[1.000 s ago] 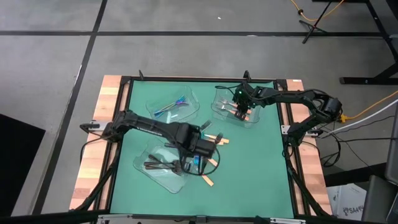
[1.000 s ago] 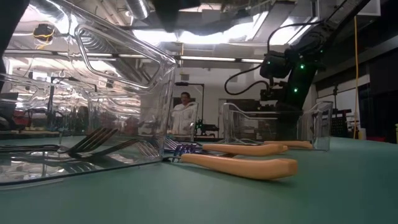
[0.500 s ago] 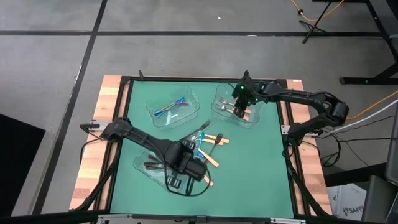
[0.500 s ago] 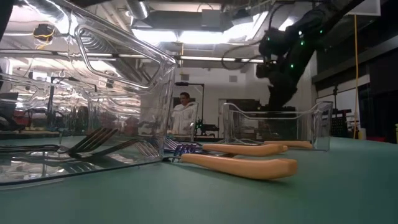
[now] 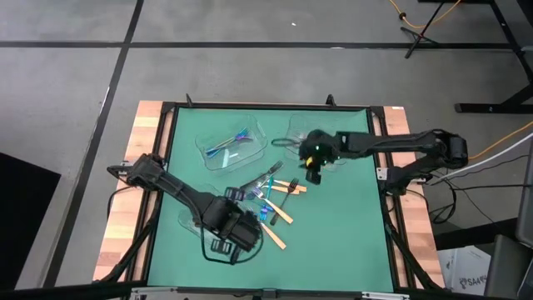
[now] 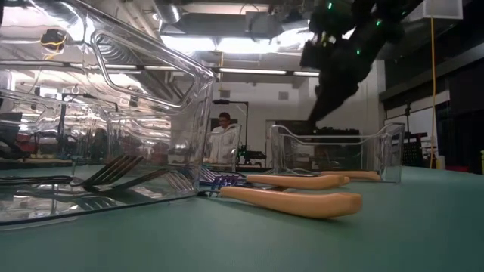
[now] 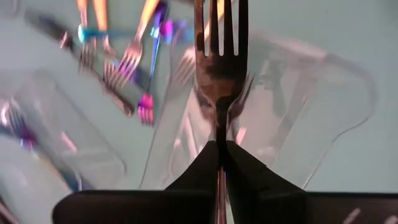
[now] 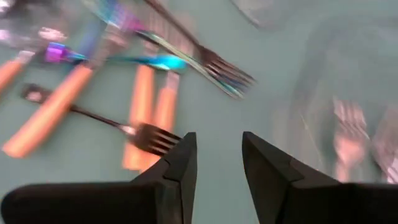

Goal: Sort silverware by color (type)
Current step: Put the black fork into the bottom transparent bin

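A grey concrete floor crossed by dark seam lines surrounds the wood-edged table. Beyond the table, bright ceiling lights glare over a cluttered workshop, where a person in a white coat stands.

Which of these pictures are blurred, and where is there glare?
Right wrist view: motion blur smears the orange-handled forks. Left wrist view: the held dark fork is sharp, the background soft. Low view: ceiling lights glare on the clear tray.
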### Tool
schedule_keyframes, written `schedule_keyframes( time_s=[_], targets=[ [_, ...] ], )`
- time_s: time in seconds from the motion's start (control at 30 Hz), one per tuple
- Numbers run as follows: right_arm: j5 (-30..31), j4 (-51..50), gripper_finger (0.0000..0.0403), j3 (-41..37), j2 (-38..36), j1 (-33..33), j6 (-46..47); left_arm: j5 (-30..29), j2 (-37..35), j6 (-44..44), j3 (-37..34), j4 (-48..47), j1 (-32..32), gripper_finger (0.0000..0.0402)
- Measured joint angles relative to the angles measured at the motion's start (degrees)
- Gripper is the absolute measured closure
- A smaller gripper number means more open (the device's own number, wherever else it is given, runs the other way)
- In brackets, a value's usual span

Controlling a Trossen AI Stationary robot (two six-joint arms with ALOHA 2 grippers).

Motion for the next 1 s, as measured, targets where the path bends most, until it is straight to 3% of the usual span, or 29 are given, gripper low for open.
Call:
schedule_keyframes(
  time_s=[0.23,0.4,1.0],
  targets=[
    [0.01,7.34,0.0288,0.00,0.00,9.23,-0.10,-1.85,-4.46,-5.92,-13.56,0.57,0.05,0.0390],
    [0.06,9.81,0.0288,-0.02,0.24,12.74,-0.10,-0.07,-4.92,-7.06,-21.36,6.40,-0.03,0.0390],
    [-0.05,12.50,0.0288,-0.02,0.28,14.12,-0.15,2.26,-4.94,-5.64,-37.70,27.22,-0.30,0.0390]
  ],
)
